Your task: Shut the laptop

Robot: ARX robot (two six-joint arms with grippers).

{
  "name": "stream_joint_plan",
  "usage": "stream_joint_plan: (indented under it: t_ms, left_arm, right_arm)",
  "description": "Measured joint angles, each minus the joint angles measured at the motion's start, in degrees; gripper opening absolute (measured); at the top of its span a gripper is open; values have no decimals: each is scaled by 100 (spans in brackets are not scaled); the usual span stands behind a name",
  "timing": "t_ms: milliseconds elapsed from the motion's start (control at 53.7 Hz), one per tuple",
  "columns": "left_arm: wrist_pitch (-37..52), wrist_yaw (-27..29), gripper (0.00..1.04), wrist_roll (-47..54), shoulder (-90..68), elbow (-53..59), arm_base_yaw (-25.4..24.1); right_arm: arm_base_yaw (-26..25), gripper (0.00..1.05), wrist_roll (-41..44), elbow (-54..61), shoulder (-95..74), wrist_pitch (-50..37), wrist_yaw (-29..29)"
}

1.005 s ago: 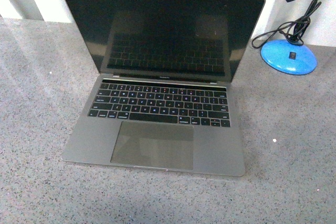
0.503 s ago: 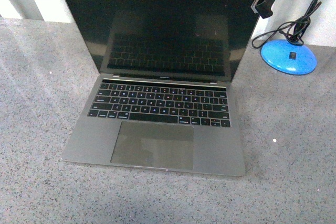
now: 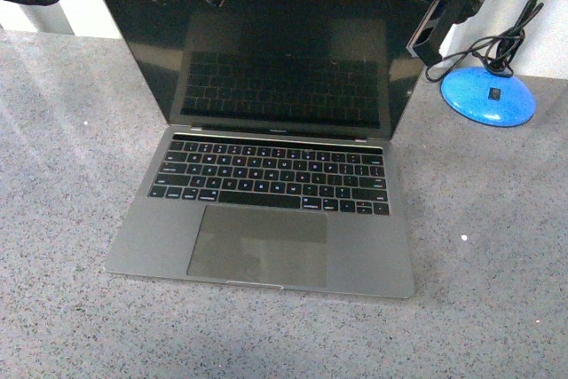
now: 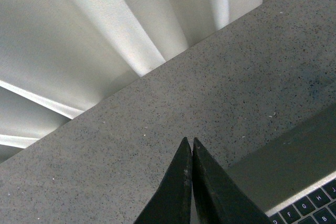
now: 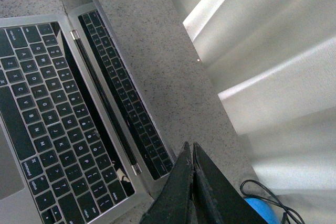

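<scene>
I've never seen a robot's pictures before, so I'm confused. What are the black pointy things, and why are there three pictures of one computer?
The three pictures come from three cameras at the same moment. One camera sits on the robot's body and looks forward. It shows the laptop lying open on a grey speckled table, with a round blue base and its black cord beside it. The dark shapes at the top are the robot's two arms reaching in over the screen.

The other two cameras ride on the arms' wrists. The black points are the robot's hands: the left hand and the right hand. Each has two fingers pressed together, so both are shut and hold nothing. Behind the table hangs a white curtain.
</scene>
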State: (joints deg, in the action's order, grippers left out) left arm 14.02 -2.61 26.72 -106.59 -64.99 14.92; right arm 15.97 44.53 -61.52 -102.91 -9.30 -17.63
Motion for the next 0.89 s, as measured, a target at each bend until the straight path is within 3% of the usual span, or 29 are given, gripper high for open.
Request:
stream_joint_plan:
  t_ms: [893]
  left_arm:
    - [142, 59, 4, -219, 164, 533, 125]
  right_arm:
    - [20, 1, -125, 431, 76, -127, -2]
